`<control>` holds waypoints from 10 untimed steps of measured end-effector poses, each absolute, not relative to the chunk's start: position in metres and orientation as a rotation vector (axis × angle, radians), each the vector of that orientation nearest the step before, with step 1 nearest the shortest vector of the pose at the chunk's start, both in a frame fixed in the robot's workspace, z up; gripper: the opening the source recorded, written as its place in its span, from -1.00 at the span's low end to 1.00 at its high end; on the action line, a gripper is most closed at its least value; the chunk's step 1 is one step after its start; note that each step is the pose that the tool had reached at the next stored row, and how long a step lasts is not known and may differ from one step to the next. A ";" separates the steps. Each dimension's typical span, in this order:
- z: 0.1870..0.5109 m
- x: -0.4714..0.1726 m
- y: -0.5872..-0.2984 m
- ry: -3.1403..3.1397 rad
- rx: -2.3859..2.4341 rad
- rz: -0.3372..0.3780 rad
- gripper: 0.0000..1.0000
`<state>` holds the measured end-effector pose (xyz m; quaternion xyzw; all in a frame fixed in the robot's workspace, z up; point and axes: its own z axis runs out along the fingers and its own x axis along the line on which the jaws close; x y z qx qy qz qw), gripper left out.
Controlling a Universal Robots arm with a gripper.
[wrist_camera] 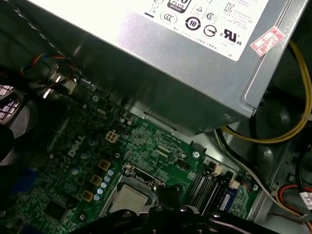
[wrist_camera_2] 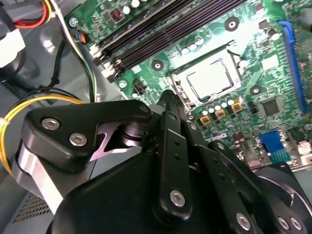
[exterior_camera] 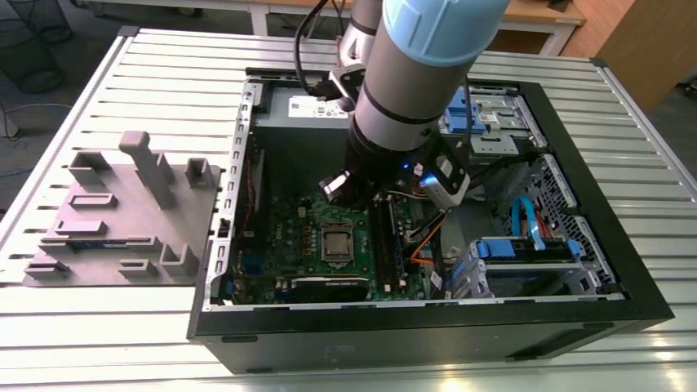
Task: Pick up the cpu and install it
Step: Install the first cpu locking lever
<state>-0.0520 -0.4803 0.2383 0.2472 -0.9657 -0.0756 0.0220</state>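
The cpu (exterior_camera: 335, 242) is a small silvery square lying flat in its socket on the green motherboard (exterior_camera: 289, 237), inside the open computer case. In both wrist views the cpu (wrist_camera_2: 210, 78) (wrist_camera: 127, 199) has the metal socket frame (wrist_camera_2: 178, 90) around it. My gripper (wrist_camera_2: 168, 96) (wrist_camera: 169, 191) hangs just above the board beside the socket, shut and holding nothing. Its tip is close to the frame's edge, apart from the chip. In the exterior view the arm (exterior_camera: 397, 106) reaches down into the case and the gripper shows at its end.
A grey moulded tray (exterior_camera: 120, 212) sits on the slatted table at the exterior view's left. The silver power supply (wrist_camera: 195, 63) stands close beside the board. Memory slots (wrist_camera_2: 165, 29), yellow cables (wrist_camera_2: 29, 105) and a blue drive cage (exterior_camera: 523, 249) crowd the case.
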 end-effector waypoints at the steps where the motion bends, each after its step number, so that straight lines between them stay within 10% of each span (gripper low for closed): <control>1: 0.238 -0.052 -0.481 -2.993 0.763 -0.233 -0.77; 10: 0.230 -0.052 -0.484 -2.998 0.742 -0.219 -0.77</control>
